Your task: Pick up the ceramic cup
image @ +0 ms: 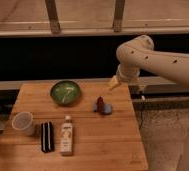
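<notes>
Camera view: claw [113, 83] above the table [113, 137], well apart from ceramic cup [23, 123].

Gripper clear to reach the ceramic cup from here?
Probably yes. The gripper hovers at right; the ceramic cup stands near the left edge of the table, open from above, green bowl apart from it.

No text can be read anywhere; the bottle [66, 139] lying on the table [113, 147] bears no legible words. The tool [113, 85] hangs above the table's far right edge.
</notes>
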